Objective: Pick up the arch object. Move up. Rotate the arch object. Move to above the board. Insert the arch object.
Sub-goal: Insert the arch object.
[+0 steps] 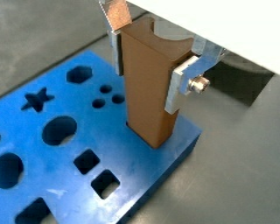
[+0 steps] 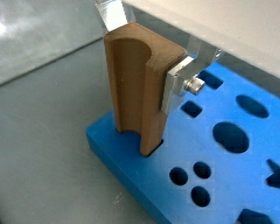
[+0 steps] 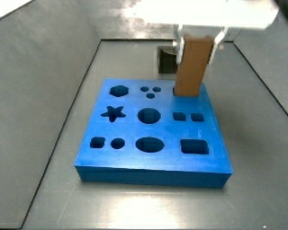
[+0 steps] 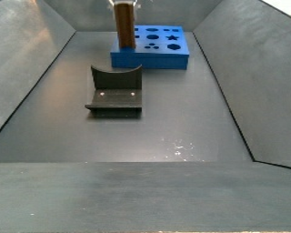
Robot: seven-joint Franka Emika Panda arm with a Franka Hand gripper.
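The arch object (image 1: 149,87) is a tall brown block with a curved U-shaped channel down one side, which shows clearly in a wrist view (image 2: 130,96). It stands upright with its lower end at the arch cut-out in a corner of the bright-blue board (image 1: 60,131). How deep it sits I cannot tell. My gripper (image 1: 150,61) is shut on its upper part, one silver finger on each side. Both side views show the block (image 3: 191,65) (image 4: 124,32) upright at the board's edge (image 3: 147,160) (image 4: 166,60), under my gripper (image 3: 201,31).
The dark L-shaped fixture (image 4: 115,91) stands on the grey floor beside the board, and also shows behind the block (image 3: 167,61). Sloping grey walls enclose the floor. The board's other cut-outs (star, hexagon, circles, squares) hold nothing.
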